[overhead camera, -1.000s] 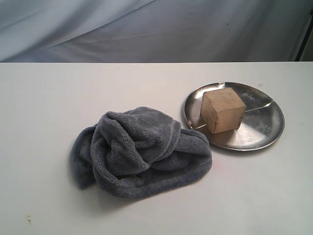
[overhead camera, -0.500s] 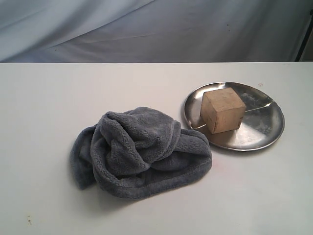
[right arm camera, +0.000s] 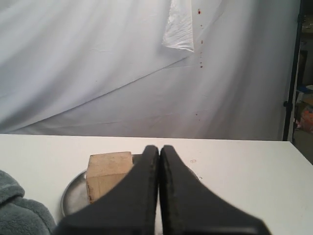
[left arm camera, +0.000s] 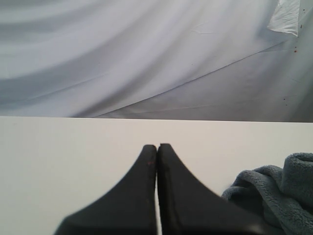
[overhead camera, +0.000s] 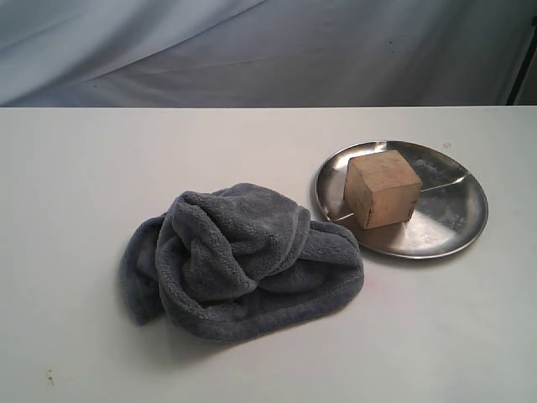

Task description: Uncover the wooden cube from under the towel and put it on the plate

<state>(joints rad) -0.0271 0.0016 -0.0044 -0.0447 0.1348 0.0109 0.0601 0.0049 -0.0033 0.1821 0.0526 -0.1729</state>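
The left gripper (left arm camera: 156,147) and right gripper (right arm camera: 159,148) are each seen with black fingers pressed together, nothing held. The light tan wooden cube (overhead camera: 382,189) is set flat on the round shiny steel plate (overhead camera: 470,220), right of frame centre, with one vertical edge turned toward the lower left. The dark grey plush towel (overhead camera: 243,260) is heaped at lower centre, apparently touching the plate's rim.

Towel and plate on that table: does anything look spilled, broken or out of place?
Nothing stands out. The wooden cube sits flat on the steel plate, off-centre toward the towel, which lies crumpled beside it.
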